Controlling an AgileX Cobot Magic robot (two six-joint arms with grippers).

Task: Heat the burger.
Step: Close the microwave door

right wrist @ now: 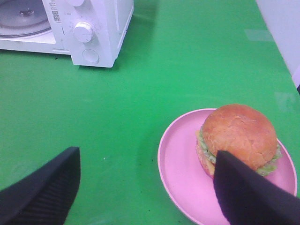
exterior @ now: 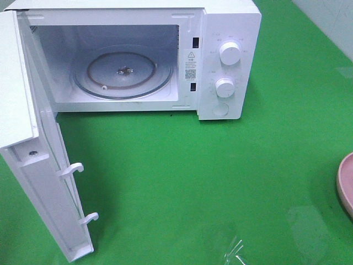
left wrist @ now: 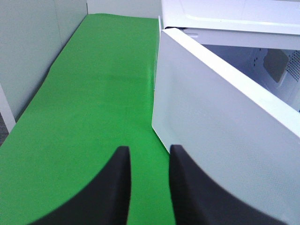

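The burger (right wrist: pixel 239 133), with a golden-brown bun and lettuce and cheese at its edge, sits on a round pink plate (right wrist: pixel 180 173) on the green mat. My right gripper (right wrist: pixel 145 154) hangs open above the mat. One finger is over the plate's near side beside the burger, and nothing is between the fingers. The exterior view shows only the plate's rim (exterior: pixel 346 182) at the right edge, and neither gripper. My left gripper (left wrist: pixel 149 149) is empty, its fingers a narrow gap apart, just outside the open microwave door (left wrist: pixel 220 131).
The white microwave (exterior: pixel 229 33) stands at the back with its door (exterior: pixel 44 193) swung wide to the left. Its glass turntable (exterior: pixel 122 72) is bare. Two knobs and a button sit on its right panel. Green mat covers the table.
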